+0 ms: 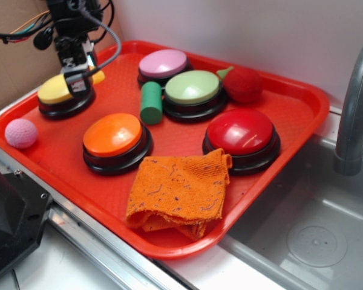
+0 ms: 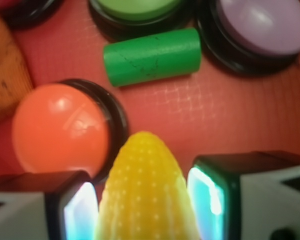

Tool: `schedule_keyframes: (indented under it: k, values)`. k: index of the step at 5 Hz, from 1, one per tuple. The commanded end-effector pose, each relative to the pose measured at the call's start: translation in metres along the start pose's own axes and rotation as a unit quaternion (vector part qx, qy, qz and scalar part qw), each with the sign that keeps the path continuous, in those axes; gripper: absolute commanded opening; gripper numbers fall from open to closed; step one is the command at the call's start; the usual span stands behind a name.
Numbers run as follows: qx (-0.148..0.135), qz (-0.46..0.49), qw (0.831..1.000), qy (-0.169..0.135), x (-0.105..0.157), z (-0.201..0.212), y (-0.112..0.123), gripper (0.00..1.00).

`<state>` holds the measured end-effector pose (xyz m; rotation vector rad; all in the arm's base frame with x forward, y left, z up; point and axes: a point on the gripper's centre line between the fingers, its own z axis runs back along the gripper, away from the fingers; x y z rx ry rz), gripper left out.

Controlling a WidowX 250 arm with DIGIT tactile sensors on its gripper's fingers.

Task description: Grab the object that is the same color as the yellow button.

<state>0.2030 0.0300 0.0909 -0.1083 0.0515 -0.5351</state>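
Here, in the exterior view, the gripper (image 1: 78, 81) is seen at the upper left of the frame over the yellow button (image 1: 57, 90) on the red tray (image 1: 290, 115), the toy corn (image 1: 97, 77) showing beside it. In the wrist view, the toy corn (image 2: 146, 192) is clamped between both fingers (image 2: 80, 212) at bottom centre, below the green cylinder (image 2: 152, 56) and beside the orange button (image 2: 60, 127).

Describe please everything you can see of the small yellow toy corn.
The toy corn is yellow, glossy, plastic-looking, tapering to a rounded tip with rows of small bumps. It sits between the two fingers of the gripper, tip pointing toward the green cylinder. The exterior view shows only a yellow end beside the gripper, above the yellow button. Contact with the fingers is unclear.
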Motion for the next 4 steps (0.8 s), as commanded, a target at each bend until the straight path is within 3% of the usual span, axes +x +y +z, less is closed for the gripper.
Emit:
schedule_keyframes:
  k: [1,2,3,4]
  values:
    - [0.012,0.091,0.996,0.0,0.035,0.019,-0.019,0.0]
    - [0.013,0.12,0.993,0.01,0.04,0.024,-0.031,0.0]
    - [0.061,0.149,0.987,0.026,0.046,0.024,-0.037,0.0]
    - [0.068,0.162,0.984,0.04,0.046,0.022,-0.038,0.0]
